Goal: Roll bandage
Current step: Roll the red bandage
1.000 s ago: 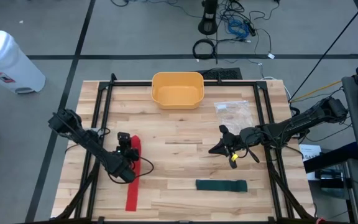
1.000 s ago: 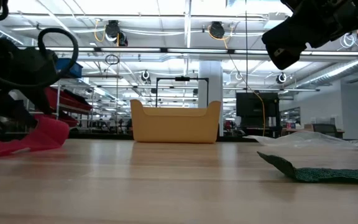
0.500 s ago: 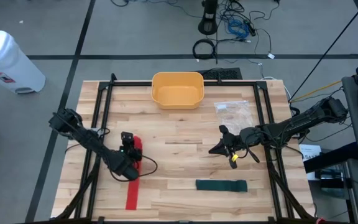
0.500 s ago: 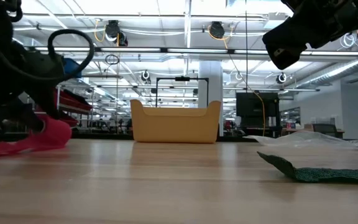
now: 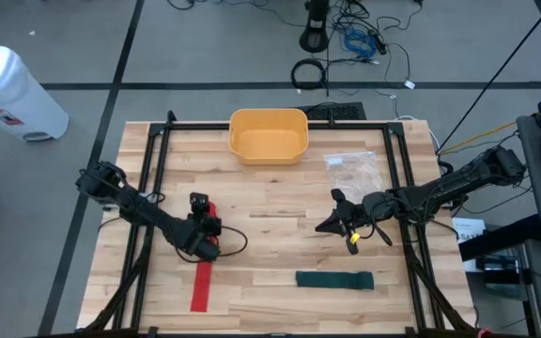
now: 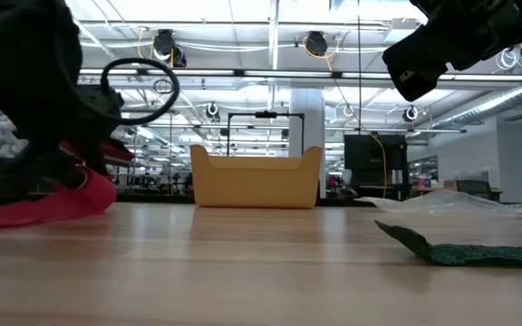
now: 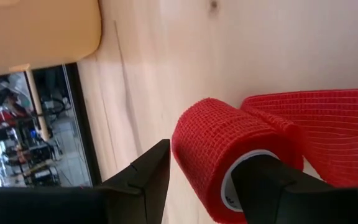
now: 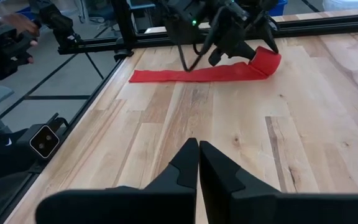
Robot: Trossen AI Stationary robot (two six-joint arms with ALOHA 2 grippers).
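Observation:
A red bandage lies near the table's left side, its far end wound into a roll (image 7: 229,149) with a white core. Its loose strip (image 5: 198,286) runs flat toward the near edge. My left gripper (image 5: 205,214) reaches in from the left, slants down and is part open around the roll; the right wrist view also shows the roll (image 8: 266,62) under it. A dark green bandage (image 5: 334,280) lies flat near the front right. My right gripper (image 5: 332,222) hangs shut above the table's right half and touches nothing. My left gripper has the red roll between its two fingers. One finger (image 7: 272,186) covers the roll's open end beside the white core (image 7: 244,177), and the other (image 7: 148,180) stands at the opposite end. The fingers slant down toward the far edge. The roll rests on the table, and its strip (image 7: 328,130) trails flat behind.
A yellow bin (image 5: 269,136) stands at the far edge's middle, with a clear plastic bag (image 5: 353,167) to its right. A black frame rail (image 5: 153,178) runs along the table's left side. Bare wood lies between the two bandages.
My left gripper has shifted only a little. The strip's near part stays flat on the wood. The right arm has kept still.

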